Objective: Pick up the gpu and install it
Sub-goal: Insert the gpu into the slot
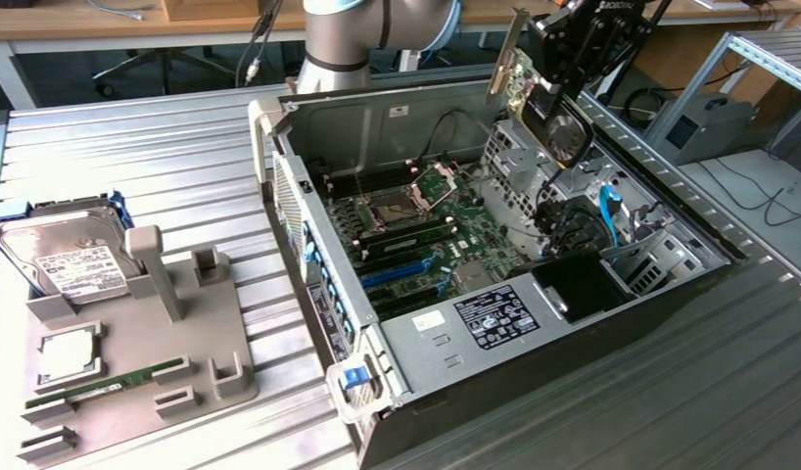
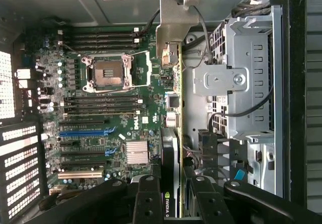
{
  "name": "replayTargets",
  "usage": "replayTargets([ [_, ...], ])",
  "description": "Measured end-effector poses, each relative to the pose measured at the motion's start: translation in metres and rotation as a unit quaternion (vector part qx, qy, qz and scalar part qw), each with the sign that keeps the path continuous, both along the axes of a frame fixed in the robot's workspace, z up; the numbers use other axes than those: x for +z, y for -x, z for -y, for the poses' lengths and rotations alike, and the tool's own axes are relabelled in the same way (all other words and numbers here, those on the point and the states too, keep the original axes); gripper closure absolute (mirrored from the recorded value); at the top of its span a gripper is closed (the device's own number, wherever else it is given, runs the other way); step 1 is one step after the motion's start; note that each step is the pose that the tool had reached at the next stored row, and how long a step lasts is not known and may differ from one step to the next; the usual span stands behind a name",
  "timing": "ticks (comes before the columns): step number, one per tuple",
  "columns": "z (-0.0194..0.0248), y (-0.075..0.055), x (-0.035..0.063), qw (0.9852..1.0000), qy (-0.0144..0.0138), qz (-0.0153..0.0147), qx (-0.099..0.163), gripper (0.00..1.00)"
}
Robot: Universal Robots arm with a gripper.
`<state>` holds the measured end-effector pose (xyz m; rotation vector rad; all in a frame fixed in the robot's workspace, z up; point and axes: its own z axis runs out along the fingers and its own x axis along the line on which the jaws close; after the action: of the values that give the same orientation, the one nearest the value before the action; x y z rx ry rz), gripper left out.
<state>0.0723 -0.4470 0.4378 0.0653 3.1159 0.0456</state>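
Observation:
The gpu (image 1: 521, 73) hangs edge-down above the open computer case (image 1: 414, 338), over its far right side. It is a green card with a silver end bracket and a black round fan. My gripper (image 1: 557, 96) comes from above and is shut on the card near the fan. In the wrist view the gpu (image 2: 178, 83) shows edge-on, its silver bracket (image 2: 173, 27) pointing at the case's rear wall, with my gripper (image 2: 173, 204) clamped on its near end. Below lies the motherboard (image 2: 126, 123), with expansion slots (image 2: 85, 132) to one side of the card.
A metal drive cage (image 2: 236, 83) and cables sit close beside the card inside the case. At the exterior view's left, a grey holder tray (image 1: 153, 382) carries a hard drive (image 1: 68, 259), a CPU chip (image 1: 68, 354) and a RAM stick (image 1: 107, 384) on the ribbed metal table (image 1: 153, 166).

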Motion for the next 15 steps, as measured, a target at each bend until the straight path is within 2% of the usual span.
replayTargets([
  [7,0.0,0.0,0.0,0.9999,0.0,0.0,0.011,0.73],
  [11,0.0,0.0,0.0,0.9994,0.0001,0.0,0.034,0.73],
  [15,0.0,0.0,0.0,0.9981,0.0005,0.0,0.061,0.73],
])
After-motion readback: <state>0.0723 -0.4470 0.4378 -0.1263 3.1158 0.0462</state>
